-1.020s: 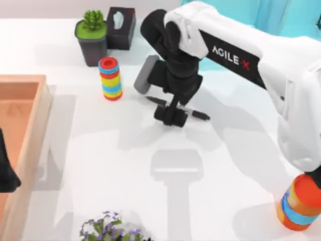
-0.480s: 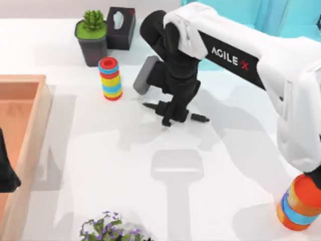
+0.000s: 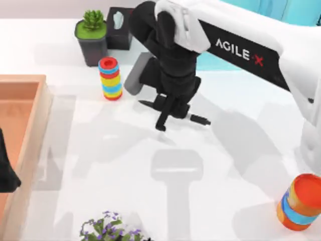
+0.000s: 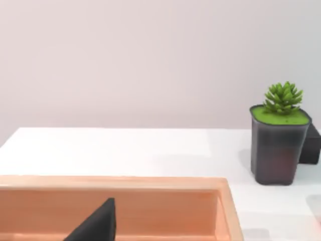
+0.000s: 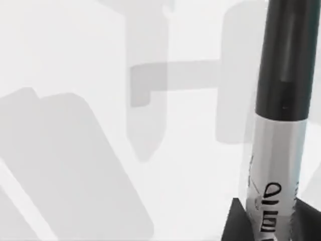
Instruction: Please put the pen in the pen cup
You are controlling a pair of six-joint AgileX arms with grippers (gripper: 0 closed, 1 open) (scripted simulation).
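White table [image 3: 125, 160] — right gripper [image 3: 170, 113] (clamped) holds pen [image 3: 199, 119].

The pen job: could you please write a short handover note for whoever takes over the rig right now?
Right pincer: shut on the pen at its labelled middle, over the middle of the table; both pen ends stick out sideways.
Left pincer: parked over the wooden tray at the table's left edge.
Done: pen grasped.
Left: carry the pen to the cup, stand it over the opening, release it inside. The striped cylinder and the orange cup are not the target.
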